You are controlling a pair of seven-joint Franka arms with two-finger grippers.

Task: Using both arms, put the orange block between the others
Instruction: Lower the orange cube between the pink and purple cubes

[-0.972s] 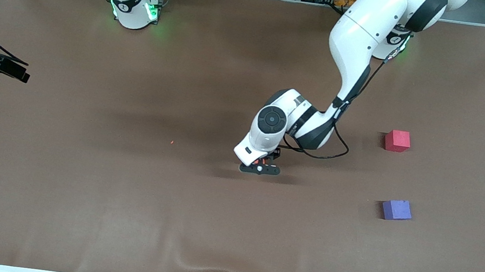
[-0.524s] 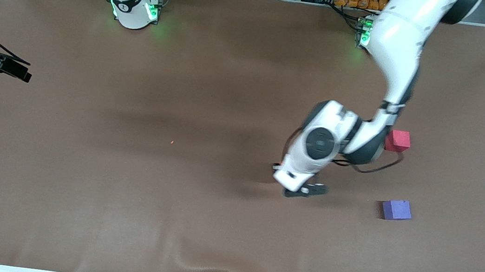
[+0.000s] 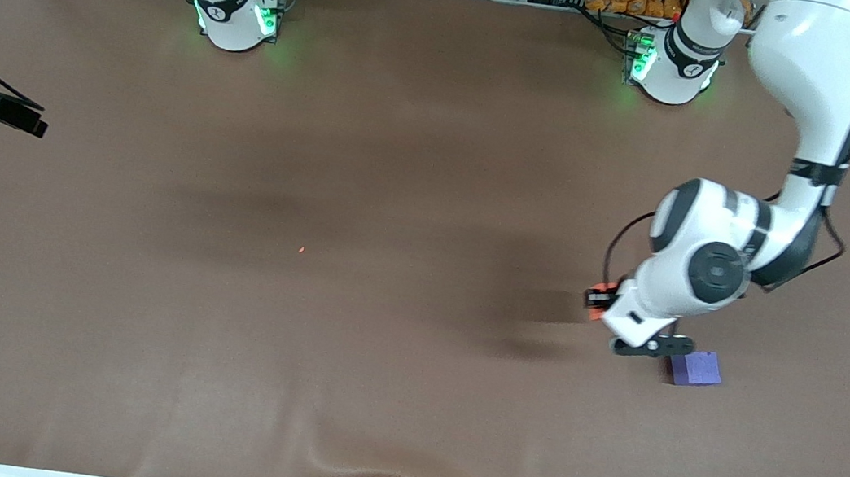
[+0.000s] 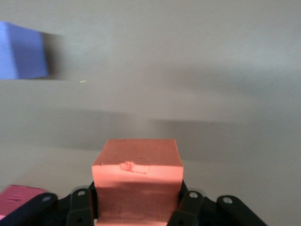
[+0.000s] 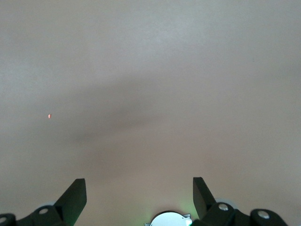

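Both left gripper (image 4: 136, 214) fingers clamp orange block (image 4: 137, 181); right gripper (image 5: 138, 200) wide, waiting.

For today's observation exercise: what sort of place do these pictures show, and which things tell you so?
Most likely a robotics lab or test bench. Two white arms are bolted at a brown-covered table framed with aluminium rails; the left gripper holds an orange block near a purple-blue cube; the right gripper waits open.
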